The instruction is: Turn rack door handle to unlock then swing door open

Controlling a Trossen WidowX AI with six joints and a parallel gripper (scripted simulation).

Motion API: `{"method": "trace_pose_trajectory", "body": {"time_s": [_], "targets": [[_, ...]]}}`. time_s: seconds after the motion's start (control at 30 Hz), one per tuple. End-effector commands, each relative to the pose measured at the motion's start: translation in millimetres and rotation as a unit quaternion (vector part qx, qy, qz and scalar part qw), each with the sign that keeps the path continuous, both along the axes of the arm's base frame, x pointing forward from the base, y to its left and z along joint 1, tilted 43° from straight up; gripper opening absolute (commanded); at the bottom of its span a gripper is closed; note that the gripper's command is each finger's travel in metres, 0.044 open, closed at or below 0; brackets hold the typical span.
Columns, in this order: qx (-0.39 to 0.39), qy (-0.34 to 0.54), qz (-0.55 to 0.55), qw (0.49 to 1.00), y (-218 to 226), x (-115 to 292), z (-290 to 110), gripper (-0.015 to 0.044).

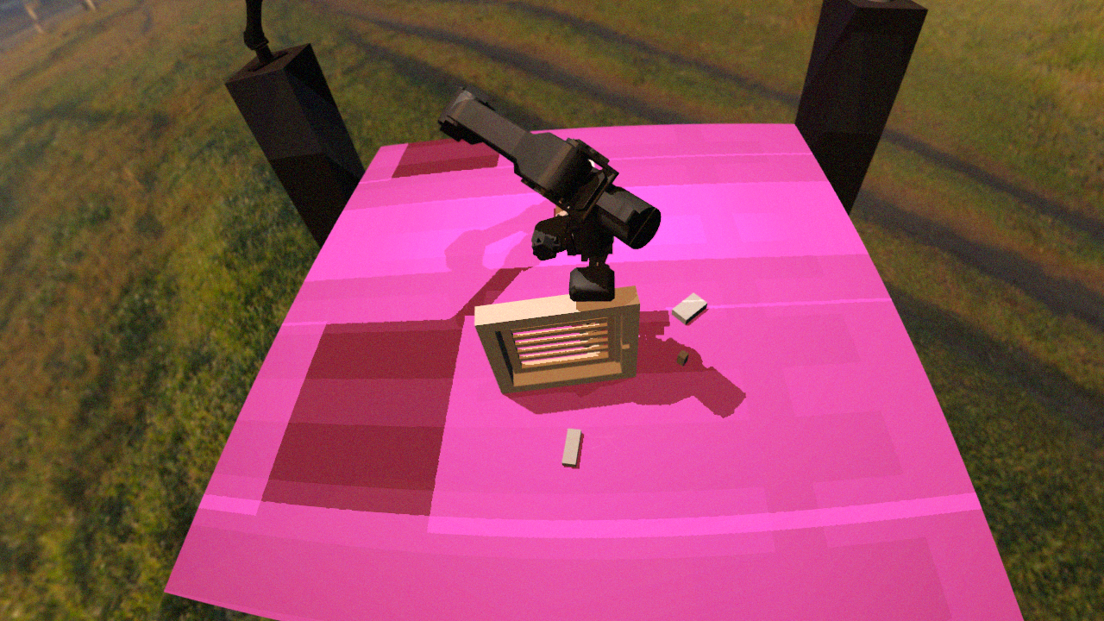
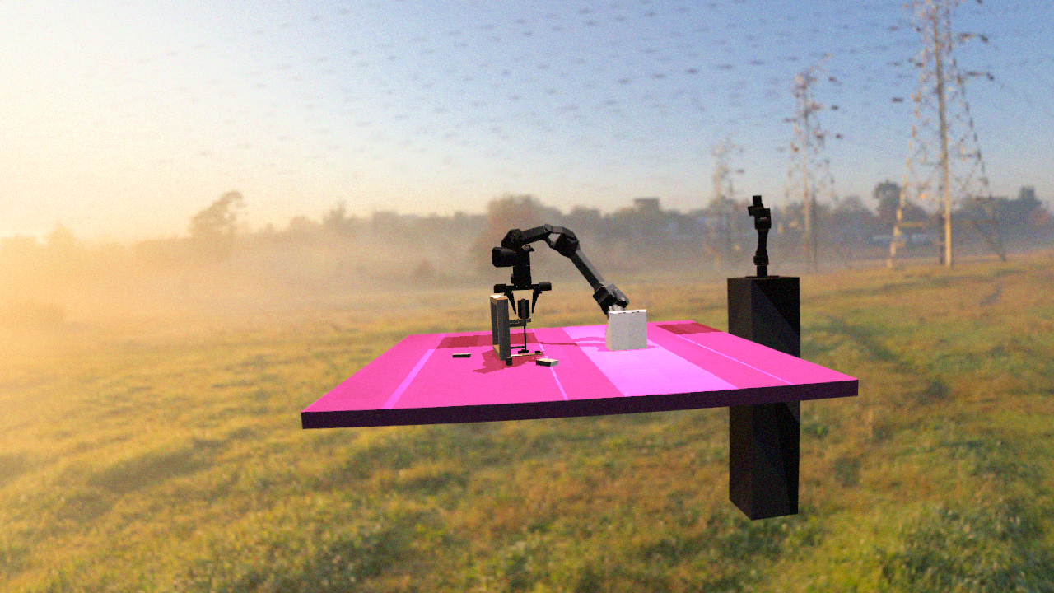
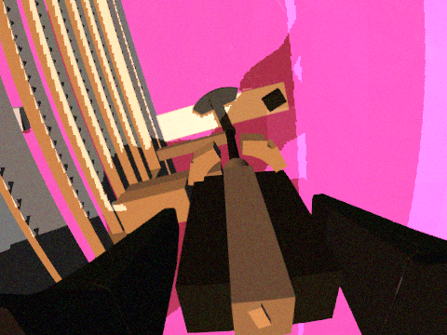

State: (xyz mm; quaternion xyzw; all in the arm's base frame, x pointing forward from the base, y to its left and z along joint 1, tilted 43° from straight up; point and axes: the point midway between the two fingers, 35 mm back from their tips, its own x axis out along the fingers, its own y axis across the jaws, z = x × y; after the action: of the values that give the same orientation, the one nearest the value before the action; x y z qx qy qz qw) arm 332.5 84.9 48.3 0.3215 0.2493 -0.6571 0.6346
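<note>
The rack frame (image 1: 521, 309) (image 2: 500, 328) stands upright on the pink table. Slats of the door (image 3: 114, 37) show inside the frame's opening in the top view, and the door looks closed there. The upright handle (image 3: 256, 233) (image 2: 523, 305) is a dark block with a brown bar on its face, on a thin rod. My gripper (image 3: 245, 212) (image 2: 524, 312) points down over the handle, one finger on each side. The fingers stand apart, with the handle block between them. They look close to its sides; contact is not clear.
A white block (image 1: 689, 309) (image 2: 547, 361) and a small dark cube (image 1: 682, 357) lie right of the frame in the top view. Another white block (image 1: 571, 448) (image 2: 461, 355) lies in front. A white box (image 2: 626, 329) stands by my arm's base. Dark pillars (image 1: 297, 147) (image 1: 864, 100) stand beyond the table.
</note>
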Motion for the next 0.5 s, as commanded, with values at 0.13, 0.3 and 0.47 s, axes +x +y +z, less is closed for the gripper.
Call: {"method": "trace_pose_trajectory", "body": {"time_s": [0.13, 0.3, 0.47], "targets": [[-0.002, -0.004, -0.003, 1.0, -0.9, 0.2, -0.2, 0.0081], [-0.002, -0.004, -0.003, 1.0, -0.9, 0.2, -0.2, 0.0048], [-0.002, -0.004, -0.003, 1.0, -0.9, 0.2, -0.2, 0.0026]]}}
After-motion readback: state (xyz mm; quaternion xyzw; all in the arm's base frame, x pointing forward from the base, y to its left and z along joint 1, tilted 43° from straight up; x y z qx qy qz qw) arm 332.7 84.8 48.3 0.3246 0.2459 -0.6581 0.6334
